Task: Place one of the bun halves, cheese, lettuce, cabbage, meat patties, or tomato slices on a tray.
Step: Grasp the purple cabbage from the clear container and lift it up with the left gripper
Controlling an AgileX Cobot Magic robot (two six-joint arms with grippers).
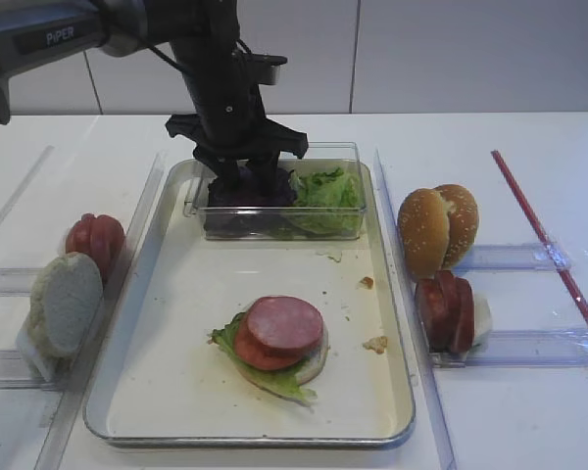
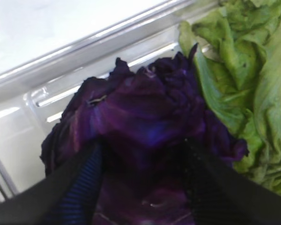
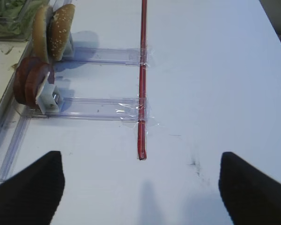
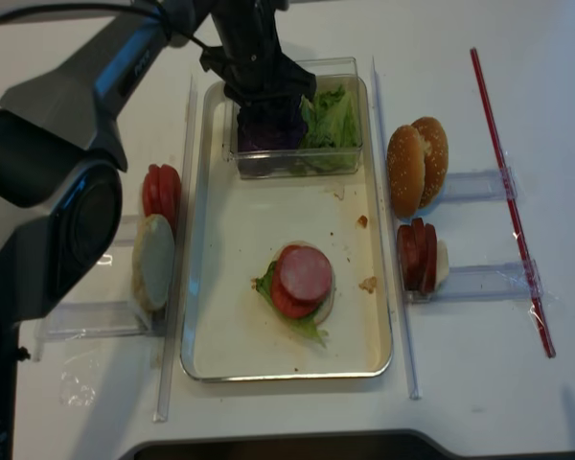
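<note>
Reaching down into the clear box (image 1: pixel 345 227) on the tray (image 1: pixel 176 392), the left hand (image 2: pixel 143 159) has its fingers either side of the cabbage (image 2: pixel 145 117); grip unclear. One lettuce (image 1: pixel 328 191) heap beside; two bun halves (image 1: pixel 438 227) stand right.

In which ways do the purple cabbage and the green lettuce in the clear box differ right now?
The cabbage is deep purple; the lettuce is pale green and frilly. The cabbage fills the box's left side, the lettuce its right. The left gripper straddles the cabbage; nothing touches the lettuce. Both are leafy and share the clear box on the tray.
</note>
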